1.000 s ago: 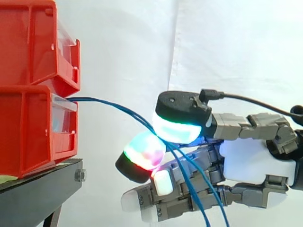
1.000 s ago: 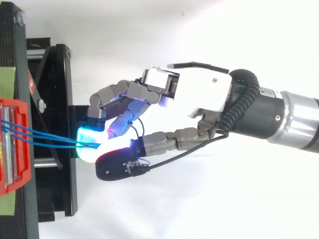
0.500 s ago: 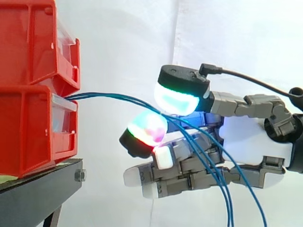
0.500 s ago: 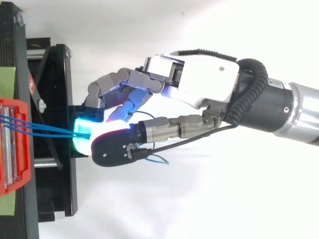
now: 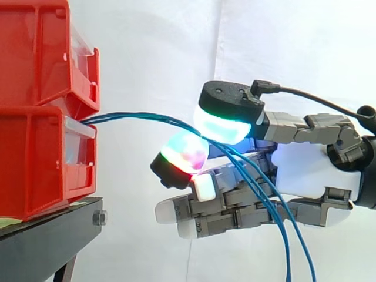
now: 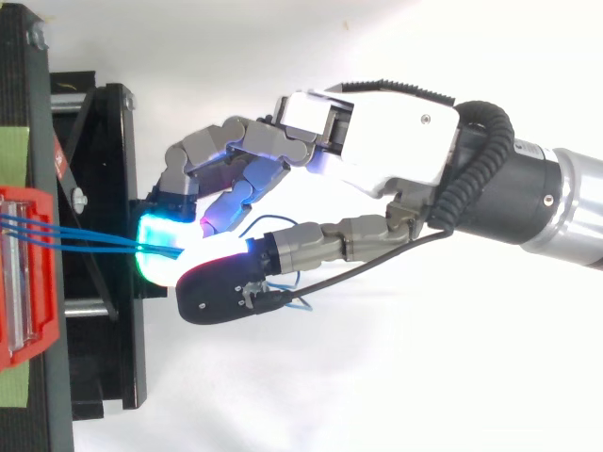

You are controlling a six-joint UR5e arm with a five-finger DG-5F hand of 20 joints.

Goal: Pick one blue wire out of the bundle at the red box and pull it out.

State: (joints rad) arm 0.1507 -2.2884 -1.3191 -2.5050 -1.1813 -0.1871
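My hand (image 5: 305,176) is clamped on the blue wires (image 5: 141,116): the green-glowing pad sits on top and the multicolour pad below, with the strands caught between them (I can't tell whether it's one strand or all of them). A second ago the hand sat lower and the wires sagged on leaving the bin. Now they come out of the lower red box (image 5: 35,164) almost level, arc down into the pinch, then hang past my curled fingers and off the bottom edge. The gap between the pads looks tighter than half a second back. The wires' far ends are still in the box on the black stand (image 6: 104,141). In the top view the hand (image 6: 386,160) has barely shifted sideways.
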